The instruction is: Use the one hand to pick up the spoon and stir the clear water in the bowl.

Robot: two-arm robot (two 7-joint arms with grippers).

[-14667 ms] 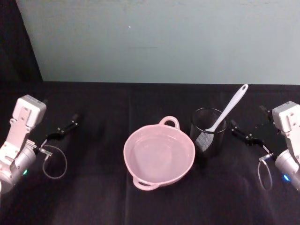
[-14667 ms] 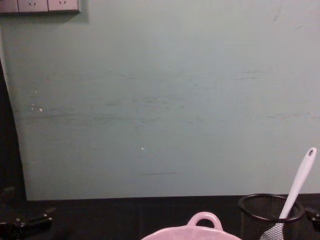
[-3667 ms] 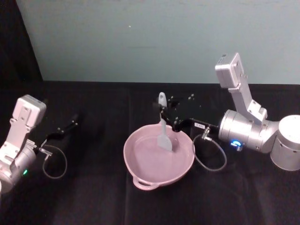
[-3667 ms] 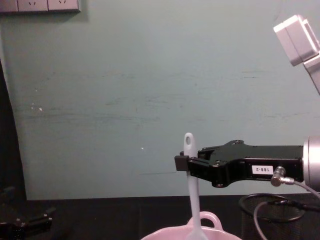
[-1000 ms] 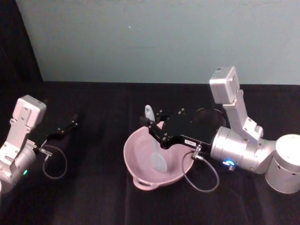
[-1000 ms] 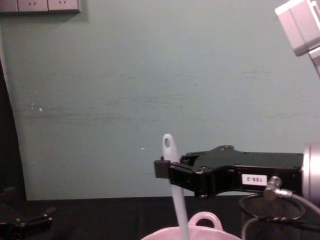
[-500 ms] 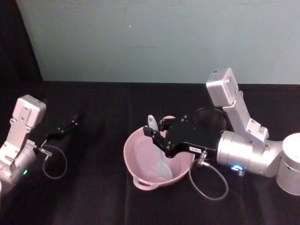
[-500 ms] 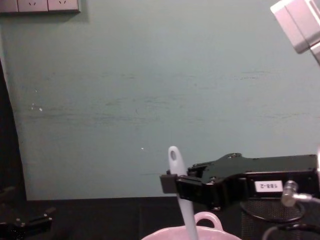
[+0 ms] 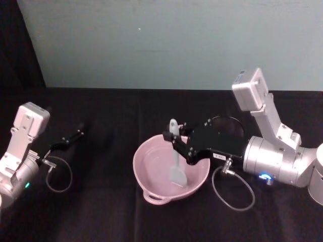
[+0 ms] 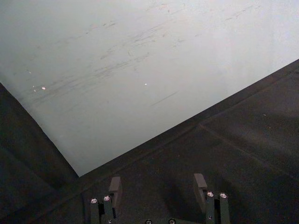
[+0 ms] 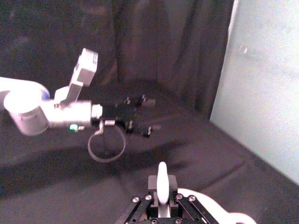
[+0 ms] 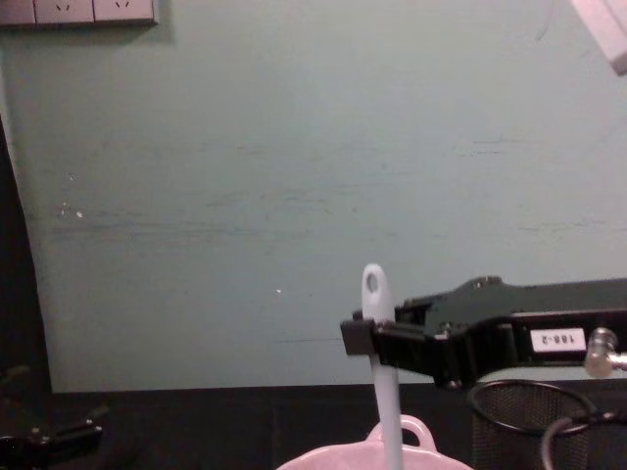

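Over the wide pale-pink handled bowl point(image 9: 149, 169) on the black-draped table point(image 9: 101, 212), my right arm's black flat-jawed gripper point(image 9: 173, 137) clamps the upper handle of the long white plastic spoon point(image 9: 177, 175), blade down inside. I judge slow, small circles, kept off the wall, best to avoid slopping. The left gripper point(image 9: 68, 139) sits parked far left, jaws apart.
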